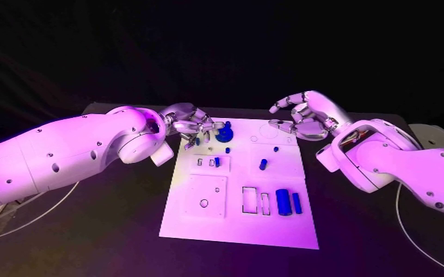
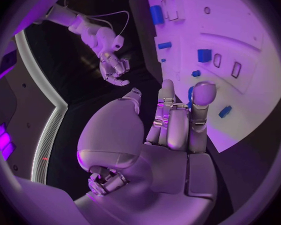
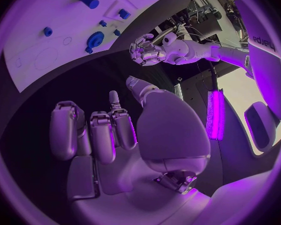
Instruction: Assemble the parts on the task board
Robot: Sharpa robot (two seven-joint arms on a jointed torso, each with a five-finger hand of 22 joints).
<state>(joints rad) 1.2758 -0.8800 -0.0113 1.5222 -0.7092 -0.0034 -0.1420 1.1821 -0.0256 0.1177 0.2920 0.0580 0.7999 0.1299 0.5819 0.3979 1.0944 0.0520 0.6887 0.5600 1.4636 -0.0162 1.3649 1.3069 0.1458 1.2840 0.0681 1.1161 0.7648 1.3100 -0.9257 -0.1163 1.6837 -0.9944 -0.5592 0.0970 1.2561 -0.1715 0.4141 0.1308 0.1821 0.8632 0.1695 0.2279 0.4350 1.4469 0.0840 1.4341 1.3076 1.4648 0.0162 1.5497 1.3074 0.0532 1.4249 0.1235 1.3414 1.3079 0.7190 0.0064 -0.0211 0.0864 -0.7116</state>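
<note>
Black table [image 1: 111, 226] under white task board [image 1: 208, 216]

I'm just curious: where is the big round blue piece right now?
In the head view the round blue part sits at the far end of the task board, toward its left side, just beside the left hand.

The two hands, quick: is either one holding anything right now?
Left hand: holds nothing that can be seen, fingers apart, over the task board's far left corner.
Right hand: holds nothing, fingers loosely curled, apart.
</note>
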